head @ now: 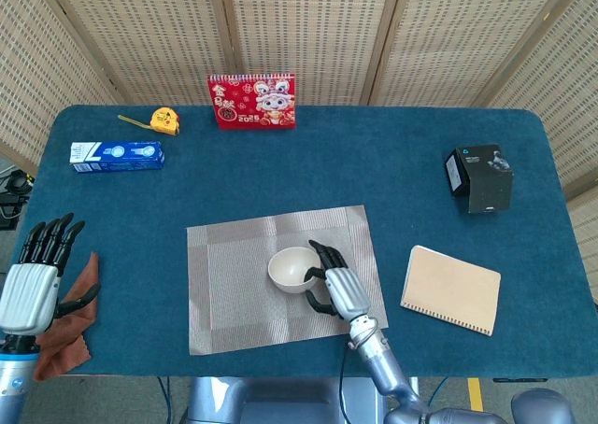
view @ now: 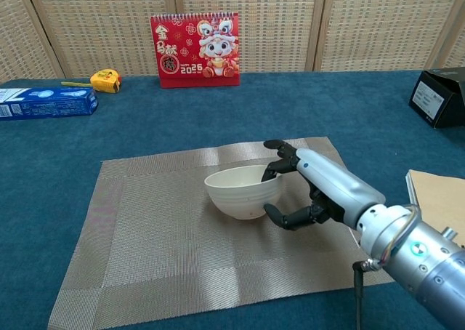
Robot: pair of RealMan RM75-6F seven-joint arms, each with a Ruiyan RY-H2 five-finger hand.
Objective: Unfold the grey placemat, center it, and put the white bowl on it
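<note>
Chest view, right hand [view: 314, 192] grips upright white bowl [view: 241, 191], grey placemat [view: 167, 228] lengthwise left-right

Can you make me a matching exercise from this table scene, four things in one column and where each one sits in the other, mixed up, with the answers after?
Things:
1. bowl
2. calendar
3. notebook
4. toothpaste box

Places:
A. far edge of the table, standing in the middle
B. on the placemat, held by the right hand
C. left side of the table, lying near the tape measure
D. right of the placemat, flat on the table

Pairs: 1-B, 2-A, 3-D, 4-C
</note>
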